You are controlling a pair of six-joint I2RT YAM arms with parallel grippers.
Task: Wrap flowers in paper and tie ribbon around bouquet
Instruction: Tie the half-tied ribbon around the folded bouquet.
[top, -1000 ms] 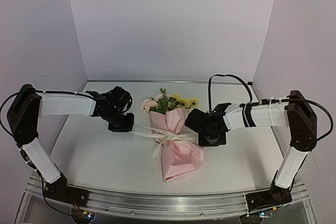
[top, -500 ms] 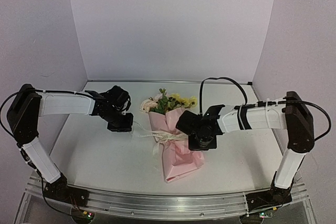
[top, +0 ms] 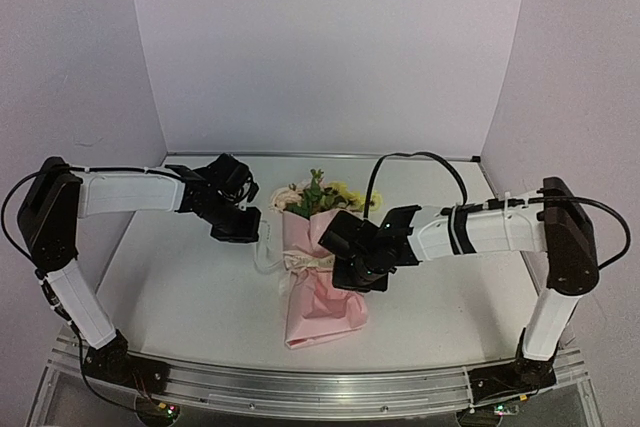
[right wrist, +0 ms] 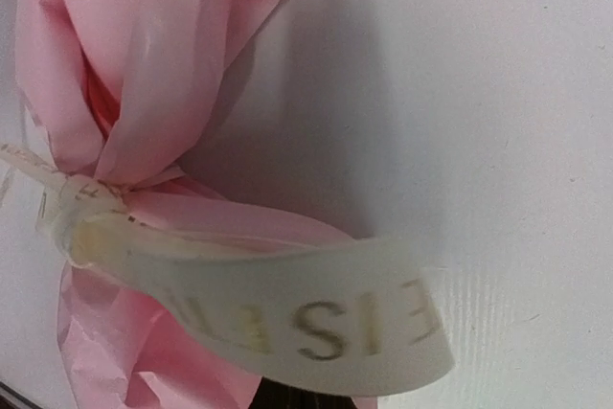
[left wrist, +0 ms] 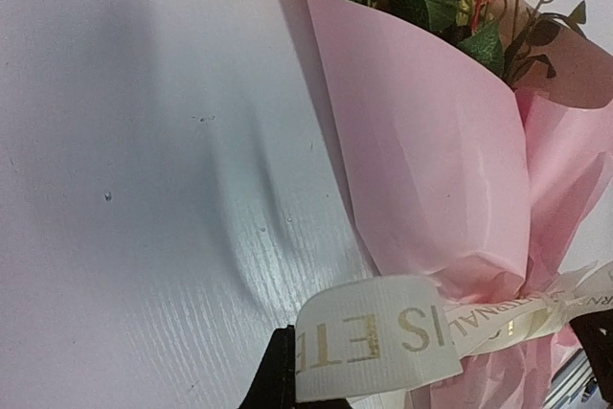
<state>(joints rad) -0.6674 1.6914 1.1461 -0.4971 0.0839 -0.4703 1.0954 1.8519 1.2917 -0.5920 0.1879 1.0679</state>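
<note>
Lying on the white table [top: 170,297] between the two arms, the bouquet [top: 312,282] has its flared tail of paper [top: 325,315] toward the near edge, leaning a little to the left. Nothing presses on this end, so I think the bundle can turn on the table when the ribbon is pulled.

A little farther, at the narrow waist, the ribbon [top: 300,260] goes around the pinched paper and crosses into a small knot. Here both arms meet. The left gripper [top: 250,235] stands just left of the waist, slightly to the far side. Its fingers are closed flat on one end of the ribbon, and the left wrist view shows the lettered band coming out from between them toward the knot. The right gripper [top: 340,269] is just right of the waist, very near the paper. Its fingers are closed in the same way on the other end, which the right wrist view shows as a wide curved band running to the knot.

I judge that the two ends are held on opposite sides so that a pull apart would tighten the knot and hold the wrap shut. Both bands show some curve, so the knot is probably not fully tight yet.

Farthest, the flowers [top: 325,197] stick out of the open mouth of the cone, pale pink at left and yellow at right, with green leaves between. They are apart from both grippers, so they are not crushed.
</note>
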